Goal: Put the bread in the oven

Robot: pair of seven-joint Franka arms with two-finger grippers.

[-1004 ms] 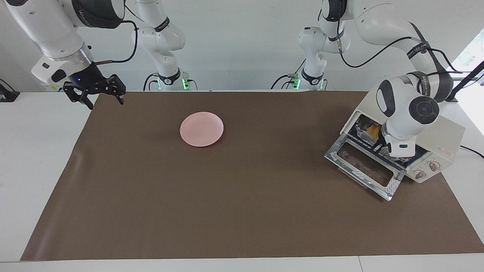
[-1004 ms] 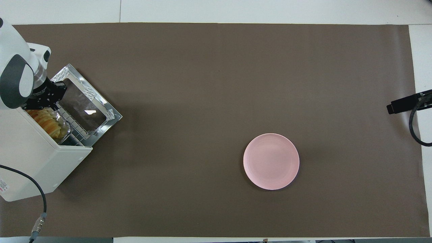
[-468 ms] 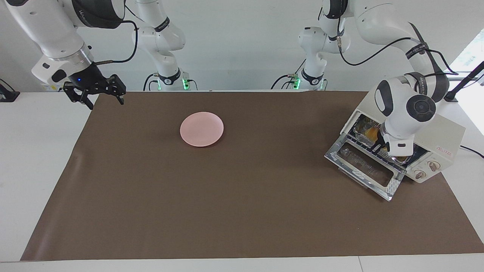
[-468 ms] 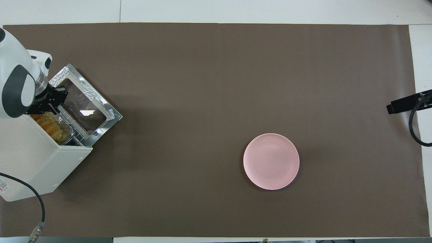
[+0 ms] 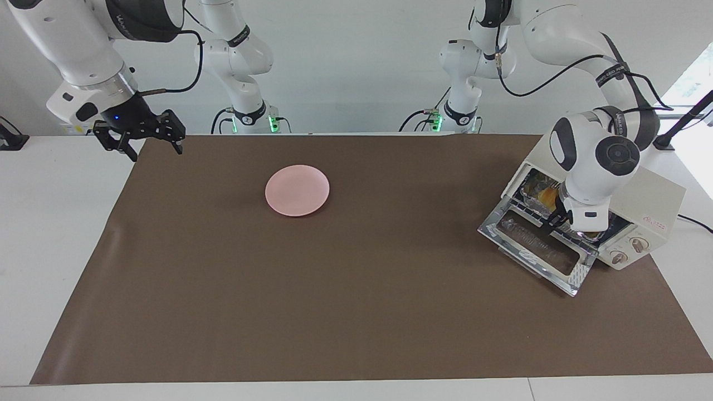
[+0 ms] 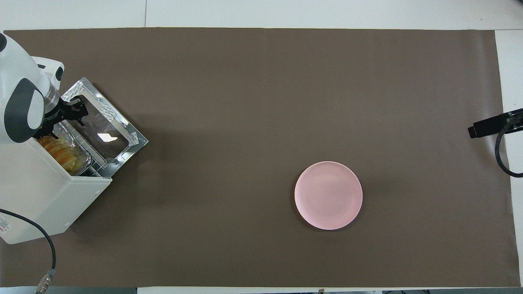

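**Desk:** Where was the bread, and which way did it lie?

**Operator:** I saw the bread [image 6: 61, 152] inside the oven [image 6: 45, 200], on a crinkled foil tray [image 6: 81, 157] on the wire rack, at the left arm's end of the tabletop [image 5: 356, 267]. Its long axis ran along the oven's mouth, parallel to the dropped glass door [image 6: 102, 130], one end toward the robots. The oven itself sat angled on the brown mat, its open front turned toward the middle of the table and away from the robots.

**Desk:** What had changed from a second before?

**Operator:** The left end effector [image 6: 67, 118] had been closed down at the tray's edge. By this frame I saw its fingers spread, still at the oven's mouth. The bread and tray stayed where they were.

**Desk:** And the end effectors now?

**Operator:** The left one was open and held nothing; I could not tell whether a fingertip still brushed the rack. The right end effector [image 5: 147, 136] waited with its fingers apart and empty, above the mat's edge at the right arm's end. A pink plate [image 5: 297, 190] lay between the two, unmoved.
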